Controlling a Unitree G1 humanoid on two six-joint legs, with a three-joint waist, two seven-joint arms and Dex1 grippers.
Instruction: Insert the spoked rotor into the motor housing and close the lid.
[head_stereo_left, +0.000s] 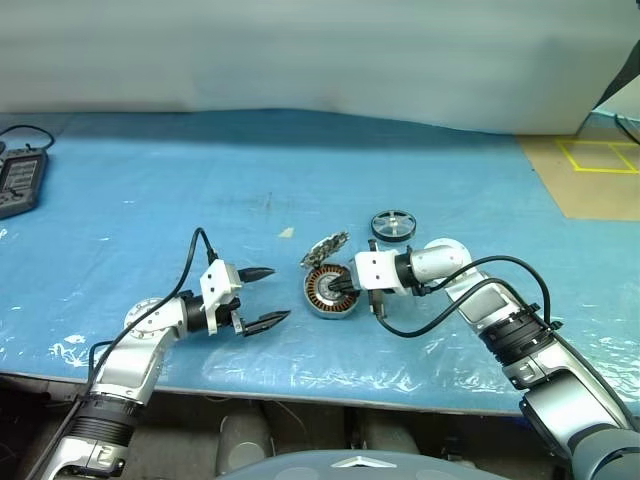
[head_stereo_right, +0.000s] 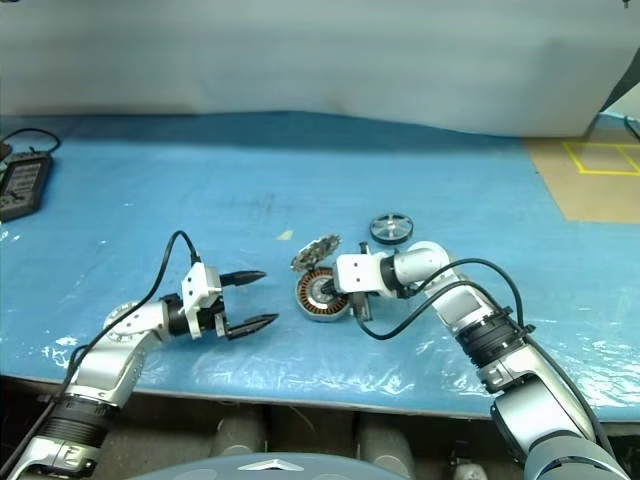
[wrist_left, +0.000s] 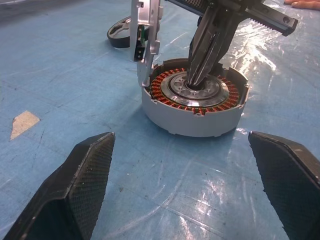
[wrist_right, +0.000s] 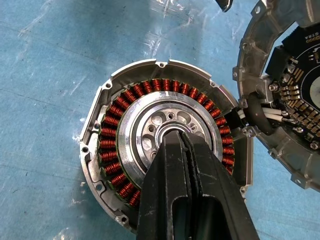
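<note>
Motor housing (head_stereo_left: 330, 291) sits on my blue worktop (head_stereo_left: 150, 190), lid (head_stereo_left: 324, 247) flipped up behind it, spoked rotor (head_stereo_left: 393, 225) lying just beyond. My right gripper (wrist_right: 176, 137) jaws are pressed together, tips in the housing's centre. Left gripper (head_stereo_left: 268, 296) jaws gape wide, holding nothing, beside it.

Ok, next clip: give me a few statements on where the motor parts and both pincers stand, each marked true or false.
1. The spoked rotor already sits inside the motor housing. False: it lies on the blue table cover, behind the housing.
2. The lid is swung open, tilted up from the housing's rim. True.
3. The right pincer is shut, its tips at the housing's centre. True.
4. The left pincer grips the housing's wall. False: it is open, short of the housing, holding nothing.
5. Copper windings are exposed inside the housing. True.
</note>
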